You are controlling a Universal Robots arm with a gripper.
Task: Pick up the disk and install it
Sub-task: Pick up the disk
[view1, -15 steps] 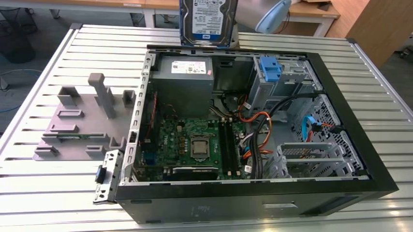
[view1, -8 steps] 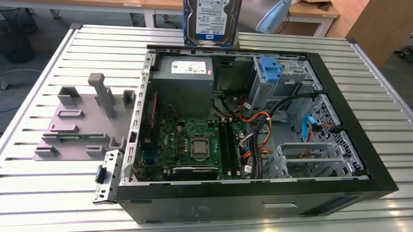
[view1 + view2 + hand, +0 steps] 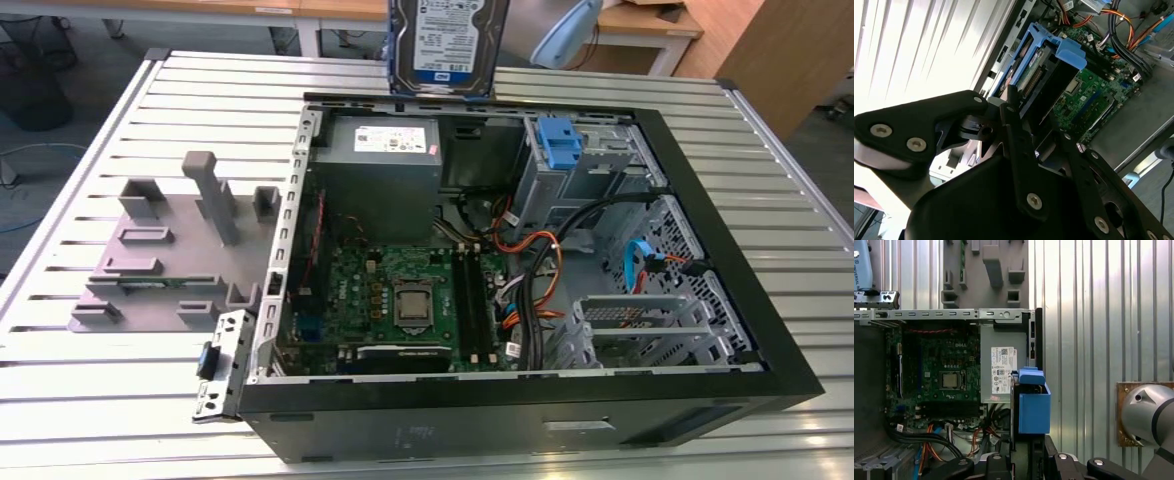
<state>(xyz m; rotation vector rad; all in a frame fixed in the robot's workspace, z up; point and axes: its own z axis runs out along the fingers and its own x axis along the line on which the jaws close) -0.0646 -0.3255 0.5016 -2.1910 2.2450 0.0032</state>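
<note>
The disk [image 3: 447, 40], a silver drive with a white-and-blue label in a blue carrier bracket, hangs upright in the air above the far wall of the open computer case [image 3: 747, 300]. In both wrist views my gripper [image 3: 1031, 117] [image 3: 1026, 457] is shut on the disk [image 3: 1041, 70], its black fingers [image 3: 1010, 107] pressing the two sides. The disk's blue bracket [image 3: 1034, 407] sits over the case's edge beside the power-supply box [image 3: 1001, 372].
Inside the case lie the green motherboard [image 3: 400, 290], the grey power-supply box [image 3: 380, 150], orange and black cables [image 3: 534, 250], and a drive bay with a lone blue bracket [image 3: 561, 145]. A grey fixture [image 3: 174, 250] stands on the slatted table [image 3: 134, 380] at the exterior view's left.
</note>
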